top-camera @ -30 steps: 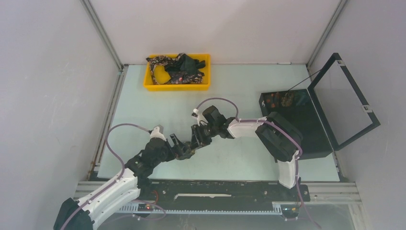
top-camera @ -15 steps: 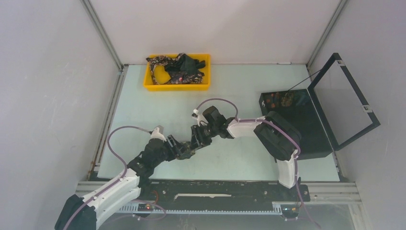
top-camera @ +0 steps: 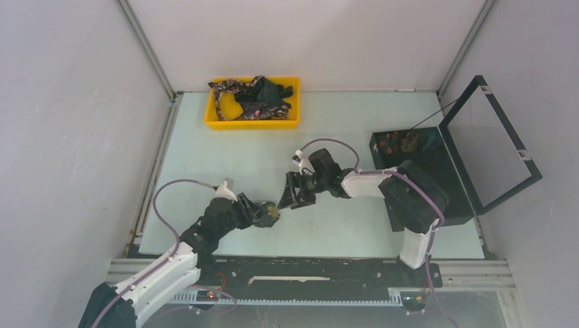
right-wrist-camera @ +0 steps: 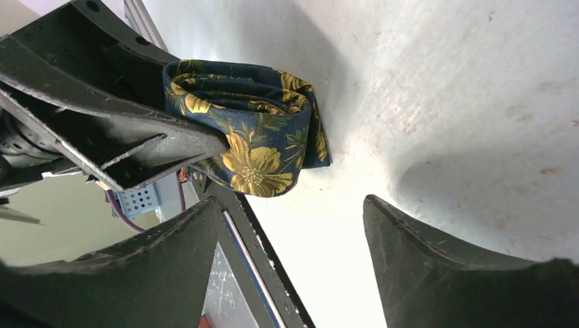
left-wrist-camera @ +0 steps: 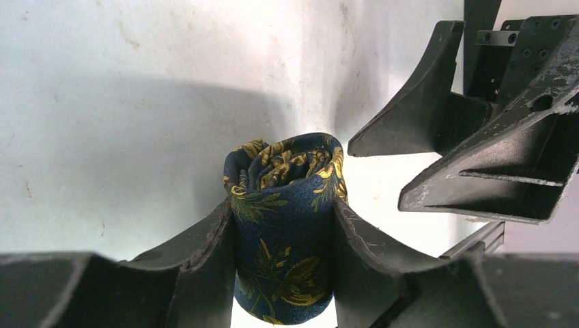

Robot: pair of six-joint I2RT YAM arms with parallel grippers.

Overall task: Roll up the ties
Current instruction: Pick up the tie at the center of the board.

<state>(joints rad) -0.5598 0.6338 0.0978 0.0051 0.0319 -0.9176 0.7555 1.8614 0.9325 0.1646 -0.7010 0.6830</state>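
The pale green surface (top-camera: 225, 157) carries everything. At its 3 o'clock edge stands the black hinged box (top-camera: 454, 178), lid swung up. At the box's far end sit a few small patterned bundles (top-camera: 399, 142), too small to name for certain, though they look like finished rolls. At 12 o'clock the yellow tray (top-camera: 252, 124) holds a heap of loose ties (top-camera: 256, 99), dark and tangled, at least 2 by the look of it.

Both arms meet toward 6 o'clock, near the middle of the surface. The right tool (top-camera: 290, 191) sits at 2 o'clock from the left tool (top-camera: 263, 213), just beside it. In its own wrist view the right tool (right-wrist-camera: 292, 205) is spread wide and empty, with bare surface between the fingers.

The left tool (left-wrist-camera: 283, 212) is pinching the rolled tie (left-wrist-camera: 283, 225) from both sides. The tie is a tight navy coil with gold flowers, spiral end facing outward, held just over the surface. A short tail sticks out loose from it in the right wrist view.

As I judge it, this 1 roll is nearly complete and only needs its tail wound in and placing, presumably in the box. The tray's heap is still to be rolled, so much of the task remains.
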